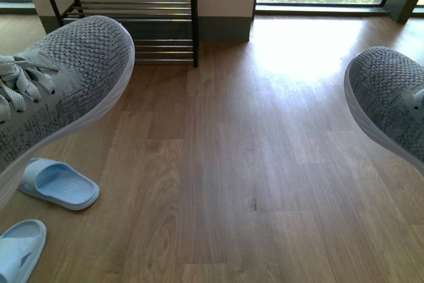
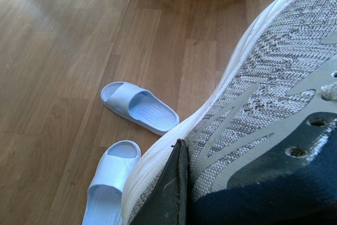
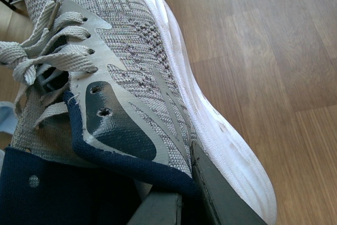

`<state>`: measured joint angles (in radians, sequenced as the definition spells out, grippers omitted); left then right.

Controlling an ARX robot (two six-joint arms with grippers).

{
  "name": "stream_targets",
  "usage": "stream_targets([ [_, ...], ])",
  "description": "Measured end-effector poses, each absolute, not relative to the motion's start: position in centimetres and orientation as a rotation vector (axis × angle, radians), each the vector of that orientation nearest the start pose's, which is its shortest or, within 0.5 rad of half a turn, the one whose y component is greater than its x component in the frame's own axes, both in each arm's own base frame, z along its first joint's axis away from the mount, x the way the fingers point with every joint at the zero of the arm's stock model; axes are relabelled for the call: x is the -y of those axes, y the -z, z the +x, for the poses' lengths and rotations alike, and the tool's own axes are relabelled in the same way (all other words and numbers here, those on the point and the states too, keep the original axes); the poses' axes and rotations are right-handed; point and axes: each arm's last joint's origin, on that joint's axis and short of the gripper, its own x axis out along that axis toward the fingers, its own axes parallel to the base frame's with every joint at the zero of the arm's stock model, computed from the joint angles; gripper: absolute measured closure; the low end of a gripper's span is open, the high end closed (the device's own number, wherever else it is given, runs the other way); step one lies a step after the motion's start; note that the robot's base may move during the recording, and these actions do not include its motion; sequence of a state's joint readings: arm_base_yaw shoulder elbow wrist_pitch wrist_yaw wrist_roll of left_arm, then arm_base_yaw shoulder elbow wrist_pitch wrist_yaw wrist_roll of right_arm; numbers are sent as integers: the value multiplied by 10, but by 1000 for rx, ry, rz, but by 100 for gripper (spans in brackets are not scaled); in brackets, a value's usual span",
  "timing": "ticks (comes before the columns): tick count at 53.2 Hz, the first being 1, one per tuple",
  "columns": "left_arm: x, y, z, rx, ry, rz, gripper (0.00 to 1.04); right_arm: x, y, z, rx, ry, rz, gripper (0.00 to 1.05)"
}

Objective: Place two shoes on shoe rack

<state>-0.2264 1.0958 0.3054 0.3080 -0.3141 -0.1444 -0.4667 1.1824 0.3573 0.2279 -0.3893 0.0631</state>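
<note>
Left gripper (image 2: 181, 193): clamped on left shoe (image 1: 59, 91), held aloft.
Right gripper (image 3: 187, 198): clamped on right shoe (image 1: 391, 97), held aloft.
Rack (image 1: 132, 11): ahead of left gripper, well apart.
Slippers (image 2: 139, 108), two: on floor (image 1: 232, 164) below left gripper.

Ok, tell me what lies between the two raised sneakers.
Nothing but bare wood floor, as the front view shows, between the left sneaker and the right sneaker; the blue slippers lie further left, outside that stretch.

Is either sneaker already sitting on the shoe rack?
No, the left sneaker and right sneaker both hang above the floor, short of the shoe rack.
</note>
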Motion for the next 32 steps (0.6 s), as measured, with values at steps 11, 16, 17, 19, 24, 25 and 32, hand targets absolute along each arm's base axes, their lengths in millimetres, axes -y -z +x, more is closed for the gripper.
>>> stream_targets([
  [11, 36, -162, 196, -457, -123, -12, 103, 84, -155, 191, -541, 88, 311, 104],
  [16, 36, -162, 196, -456, -124, -12, 103, 84, -155, 191, -541, 88, 311, 104],
  [17, 36, -162, 196, -457, -124, -12, 103, 84, -155, 191, -542, 88, 311, 104],
  [19, 36, -162, 196, -457, -124, -12, 103, 84, -155, 191, -542, 88, 311, 104],
  [24, 36, -162, 196, -457, -124, -12, 103, 84, -155, 191, -541, 86, 311, 104],
  [25, 36, -162, 196, -457, -124, -12, 103, 84, -155, 191, -541, 85, 312, 104],
  [32, 36, -162, 196, -457, -123, -12, 103, 84, -155, 191, -541, 86, 311, 104],
])
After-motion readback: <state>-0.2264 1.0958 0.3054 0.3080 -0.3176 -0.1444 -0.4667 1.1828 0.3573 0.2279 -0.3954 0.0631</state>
